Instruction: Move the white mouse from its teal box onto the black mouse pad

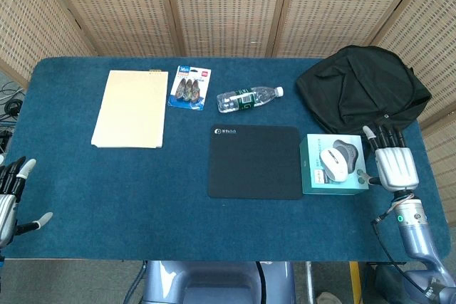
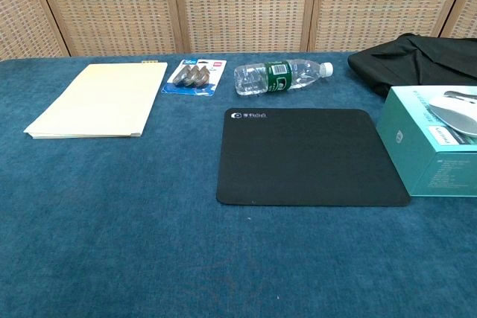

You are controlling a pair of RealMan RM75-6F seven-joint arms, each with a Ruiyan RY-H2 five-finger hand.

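The white mouse (image 1: 333, 162) sits on its teal box (image 1: 335, 182), just right of the black mouse pad (image 1: 256, 161) — its long axis runs roughly 11 to 5 o'clock. The right hand (image 1: 392, 164) lies at the mouse's 3 o'clock, just beside the box, fingers spread and holding nothing. The left hand (image 1: 8, 199) — well apart — is likewise spread and empty.

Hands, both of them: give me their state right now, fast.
Left hand: open, holds nothing, at the table's near left edge.
Right hand: open, holds nothing, beside the teal box.

Matt black mouse pad (image 2: 311, 156) on napped blue cloth table (image 2: 112, 221).
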